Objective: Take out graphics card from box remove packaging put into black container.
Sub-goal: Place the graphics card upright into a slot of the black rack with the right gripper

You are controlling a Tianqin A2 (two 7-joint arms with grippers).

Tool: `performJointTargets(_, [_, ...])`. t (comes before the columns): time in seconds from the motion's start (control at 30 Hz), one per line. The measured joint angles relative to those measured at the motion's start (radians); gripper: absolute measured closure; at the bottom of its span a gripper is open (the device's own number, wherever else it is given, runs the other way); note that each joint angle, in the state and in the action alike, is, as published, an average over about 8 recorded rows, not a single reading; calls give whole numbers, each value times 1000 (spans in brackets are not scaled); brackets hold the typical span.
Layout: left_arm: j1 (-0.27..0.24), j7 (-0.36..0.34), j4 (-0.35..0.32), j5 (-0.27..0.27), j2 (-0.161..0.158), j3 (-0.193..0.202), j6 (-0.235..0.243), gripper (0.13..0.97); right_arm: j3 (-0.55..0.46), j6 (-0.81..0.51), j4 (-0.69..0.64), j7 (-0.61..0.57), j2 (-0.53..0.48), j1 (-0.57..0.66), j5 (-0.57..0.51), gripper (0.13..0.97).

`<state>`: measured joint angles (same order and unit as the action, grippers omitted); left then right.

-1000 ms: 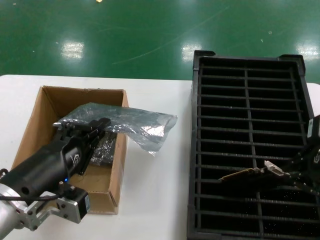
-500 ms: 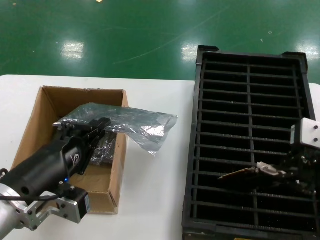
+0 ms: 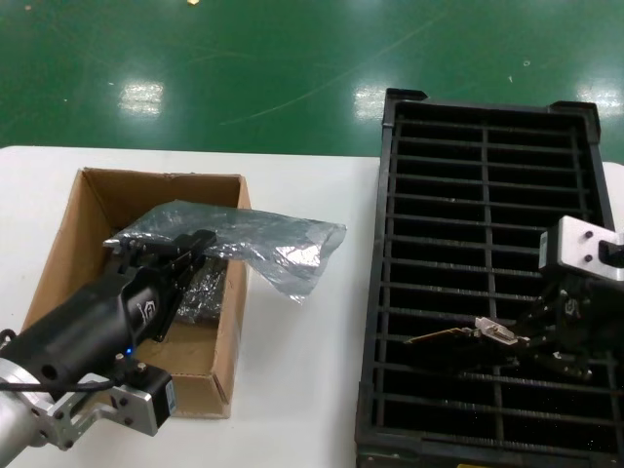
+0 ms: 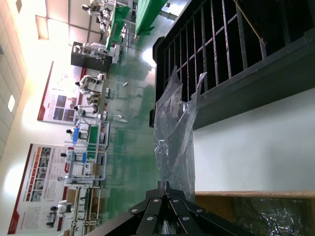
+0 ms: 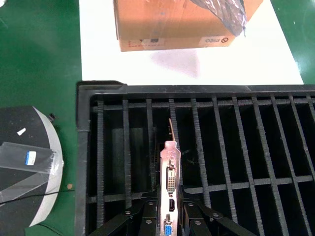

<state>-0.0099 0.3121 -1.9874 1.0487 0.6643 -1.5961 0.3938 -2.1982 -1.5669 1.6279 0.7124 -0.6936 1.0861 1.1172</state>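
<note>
— Tools first: what do we have on each side?

— Our right tool (image 3: pixel 531 343) is clamped on the graphics card (image 3: pixel 458 337), gripping it at the silver bracket end. Our left tool (image 3: pixel 180 249) is closed on the packaging (image 3: pixel 258 239) over the box (image 3: pixel 58 255).

— From the biggest thing down, then?

— We see the white counter (image 3: pixel 302 390) carrying everything. The black container (image 3: pixel 468 175) lies on its right side, and the card sits low over the near rows of slots, on edge. Its long axis runs across the container, along the slots, with the free end pointing toward the box and the bracket toward our right arm. The box stands open on the left; the grey bag sticks out past its right wall above the counter.

— Any writing we can read?

— In the right wrist view the box (image 5: pixel 172 24) has small print on its side, too small for us to read. The bracket (image 5: pixel 170 194) shows a white port and a blue one.
</note>
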Motion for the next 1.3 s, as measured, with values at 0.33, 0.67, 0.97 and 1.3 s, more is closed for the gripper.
performJointTargets(0.33, [0, 0, 0, 0, 0, 0, 0, 957, -67, -2, -45, 1, 30, 51, -49, 907])
performJointTargets(0.67, [0, 0, 0, 0, 0, 0, 0, 957, -117, -2, -63, -32, 60, 78, -90, 907])
performJointTargets(0.97, [0, 0, 0, 0, 0, 0, 0, 957, -121, 3, -91, -62, 117, 76, -116, 887])
performJointTargets(1.3, [0, 0, 0, 0, 0, 0, 0, 957, -80, 13, -65, -74, 117, 44, -112, 802])
